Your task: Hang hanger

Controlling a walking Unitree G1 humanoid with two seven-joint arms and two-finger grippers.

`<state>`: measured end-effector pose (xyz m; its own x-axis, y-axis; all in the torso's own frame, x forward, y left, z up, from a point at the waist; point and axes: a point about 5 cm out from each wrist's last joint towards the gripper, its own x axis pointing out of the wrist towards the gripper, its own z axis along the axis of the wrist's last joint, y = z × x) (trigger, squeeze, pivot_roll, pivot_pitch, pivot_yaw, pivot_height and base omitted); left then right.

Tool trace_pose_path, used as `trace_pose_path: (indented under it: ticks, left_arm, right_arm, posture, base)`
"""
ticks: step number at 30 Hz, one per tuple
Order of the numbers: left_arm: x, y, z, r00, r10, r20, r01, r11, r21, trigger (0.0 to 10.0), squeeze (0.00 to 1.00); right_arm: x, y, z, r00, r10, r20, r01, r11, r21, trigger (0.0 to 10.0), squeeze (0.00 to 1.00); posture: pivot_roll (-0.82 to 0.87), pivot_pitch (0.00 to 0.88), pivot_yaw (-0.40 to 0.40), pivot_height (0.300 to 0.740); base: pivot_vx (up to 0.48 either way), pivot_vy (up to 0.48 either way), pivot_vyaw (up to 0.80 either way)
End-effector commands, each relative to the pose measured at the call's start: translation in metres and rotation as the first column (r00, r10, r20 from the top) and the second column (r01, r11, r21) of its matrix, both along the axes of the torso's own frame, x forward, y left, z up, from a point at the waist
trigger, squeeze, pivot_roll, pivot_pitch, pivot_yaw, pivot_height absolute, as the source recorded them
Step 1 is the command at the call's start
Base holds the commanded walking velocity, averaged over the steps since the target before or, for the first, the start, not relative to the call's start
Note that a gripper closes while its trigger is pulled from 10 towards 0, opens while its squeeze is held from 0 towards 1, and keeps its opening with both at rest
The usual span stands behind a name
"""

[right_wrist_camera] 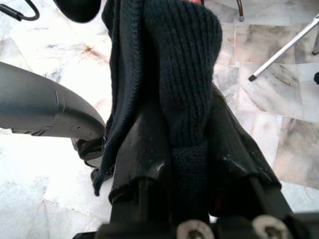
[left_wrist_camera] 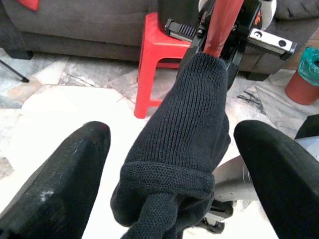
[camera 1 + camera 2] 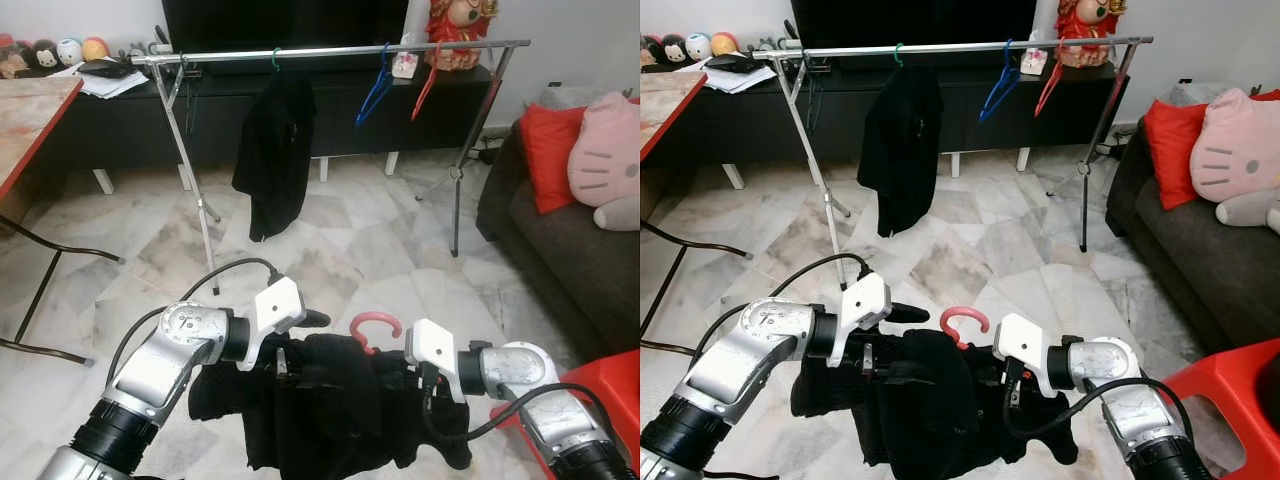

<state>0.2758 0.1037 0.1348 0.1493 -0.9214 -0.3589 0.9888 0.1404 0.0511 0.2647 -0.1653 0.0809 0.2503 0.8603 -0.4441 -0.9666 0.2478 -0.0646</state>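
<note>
A red hanger point(image 3: 375, 325) carrying a black knit garment point(image 3: 330, 410) hangs low in front of me between both grippers. My right gripper point(image 1: 187, 149) is shut on the garment-covered hanger arm, as the right wrist view shows. My left gripper point(image 2: 172, 164) is open, with its fingers point(image 2: 65, 174) wide apart on either side of the other knit-covered shoulder point(image 2: 184, 119) and not touching it. Across the room stands a metal clothes rack point(image 3: 330, 50). On it hang a black garment on a green hanger point(image 3: 275, 140), a blue hanger point(image 3: 378, 88) and a red hanger point(image 3: 425, 90).
A dark sofa point(image 3: 560, 240) with a red cushion point(image 3: 550, 150) and a pink plush point(image 3: 605, 150) lines the right side. A red stool point(image 3: 605, 385) sits beside my right arm. A red-edged table point(image 3: 30, 110) stands at the left. Marble floor lies open between me and the rack.
</note>
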Motion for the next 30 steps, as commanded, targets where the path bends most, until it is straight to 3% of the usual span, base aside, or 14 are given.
trace_pose_path:
  ticks: [1, 8, 15, 16, 17, 18, 19, 21, 22, 23, 24, 30]
  left_arm:
    - [-0.001, -0.002, -0.003, 0.999, -0.035, 0.007, 0.034, 0.999, 0.040, 10.0, 0.00]
    - [-0.002, 0.000, -0.013, 0.999, -0.051, 0.005, 0.050, 0.993, 0.102, 10.0, 0.00]
    - [-0.002, -0.002, -0.016, 0.999, -0.037, -0.002, 0.037, 0.996, 0.087, 10.0, 0.00]
    - [-0.002, -0.002, -0.016, 0.999, -0.037, -0.001, 0.037, 0.996, 0.087, 9.2, 0.00]
    - [-0.002, -0.003, -0.016, 0.999, -0.038, -0.001, 0.038, 0.995, 0.088, 7.5, 0.00]
    - [-0.002, -0.003, -0.017, 0.999, -0.038, -0.001, 0.038, 0.995, 0.088, 7.5, 0.00]
    - [-0.002, -0.003, -0.017, 0.999, -0.038, -0.001, 0.038, 0.995, 0.090, 4.9, 0.00]
    - [-0.002, -0.003, -0.018, 0.999, -0.040, -0.002, 0.040, 0.995, 0.093, 2.7, 0.00]
    - [-0.002, -0.003, -0.019, 0.999, -0.044, -0.002, 0.044, 0.994, 0.096, 0.7, 0.00]
    - [-0.002, -0.003, -0.019, 0.999, -0.047, -0.002, 0.047, 0.994, 0.097, 0.7, 0.00]
    - [-0.002, -0.003, -0.019, 0.999, -0.050, -0.002, 0.050, 0.994, 0.099, 0.0, 0.00]
    - [-0.003, -0.005, -0.022, 0.998, -0.055, -0.004, 0.055, 0.993, 0.105, 0.0, 0.00]
  right_arm:
    - [0.000, 0.007, 0.010, 0.999, 0.031, 0.042, -0.032, 0.999, 0.038, 0.0, 0.00]
    - [0.001, 0.009, 0.010, 0.999, 0.015, 0.042, -0.017, 0.999, 0.041, 0.0, 0.00]
    - [0.000, 0.012, 0.011, 0.999, 0.020, 0.041, -0.022, 0.998, 0.052, 0.0, 0.00]
    - [0.001, 0.012, 0.011, 0.999, 0.020, 0.041, -0.022, 0.998, 0.051, 0.0, 0.00]
    - [0.001, 0.012, 0.011, 0.999, 0.019, 0.041, -0.022, 0.998, 0.051, 0.0, 0.00]
    - [0.001, 0.013, 0.011, 0.999, 0.019, 0.041, -0.021, 0.999, 0.051, 0.0, 0.00]
    - [0.001, 0.013, 0.011, 0.999, 0.018, 0.043, -0.020, 0.998, 0.052, 0.0, 0.00]
    - [0.002, 0.013, 0.012, 0.999, 0.017, 0.047, -0.020, 0.998, 0.054, 0.0, 0.00]
    - [0.003, 0.014, 0.013, 0.999, 0.018, 0.050, -0.021, 0.998, 0.058, 0.0, 0.00]
    - [0.003, 0.014, 0.014, 0.999, 0.019, 0.051, -0.022, 0.998, 0.059, 0.0, 0.00]
    - [0.003, 0.014, 0.014, 0.998, 0.019, 0.052, -0.022, 0.998, 0.060, 0.0, 0.00]
    - [0.002, 0.016, 0.015, 0.998, 0.026, 0.055, -0.029, 0.997, 0.065, 0.0, 0.00]
  posture:
    - [-0.06, 0.031, -0.035, 0.740]
    - [-0.07, 0.021, -0.030, 0.740]
    - [-0.07, 0.015, -0.030, 0.740]
    - [-0.07, 0.015, -0.030, 0.740]
    - [-0.07, 0.015, -0.030, 0.740]
    - [-0.07, 0.015, -0.030, 0.740]
    - [-0.07, 0.015, -0.030, 0.740]
    - [-0.07, 0.006, -0.025, 0.740]
    - [-0.07, 0.006, -0.025, 0.740]
    - [-0.07, 0.006, -0.025, 0.740]
    - [-0.07, 0.006, -0.025, 0.740]
    - [-0.07, 0.000, -0.023, 0.740]
  base:
    - [0.000, 0.000, 0.00]
    - [0.000, 0.000, 0.00]
    - [0.000, 0.000, 0.00]
    - [0.000, 0.000, 0.00]
    - [0.000, 0.000, 0.00]
    - [0.000, 0.000, 0.00]
    - [0.000, 0.000, 0.00]
    - [0.000, 0.000, 0.00]
    - [0.000, 0.000, 0.00]
    - [0.000, 0.000, 0.00]
    - [0.000, 0.000, 0.00]
    - [0.000, 0.000, 0.00]
